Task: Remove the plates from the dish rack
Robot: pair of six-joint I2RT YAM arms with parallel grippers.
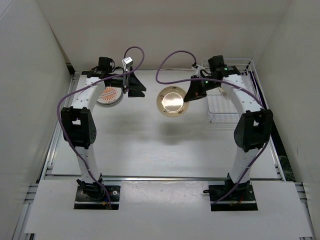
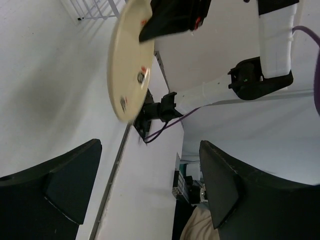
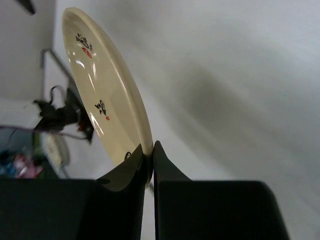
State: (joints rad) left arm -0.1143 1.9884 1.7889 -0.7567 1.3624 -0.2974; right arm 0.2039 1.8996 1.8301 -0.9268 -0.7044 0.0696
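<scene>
While right hand (image 3: 151, 149) pinches cream plate (image 3: 102, 92) clear of dish rack (image 1: 226, 108), left hand (image 2: 150, 146) spread wide, holding nothing

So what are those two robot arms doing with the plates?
They are putting plates into the white dish rack. The right gripper pinches a cream plate by its rim, holding it above the middle of the table. The left gripper is open, beside a sunburst plate lying on the table.

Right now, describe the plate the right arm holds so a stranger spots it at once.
Over the white table, just left of the wire dish rack, the right tool pinches a cream plate by its rim in mid-air. It has a brownish edge, unlike the sunburst plate lying far left.
</scene>
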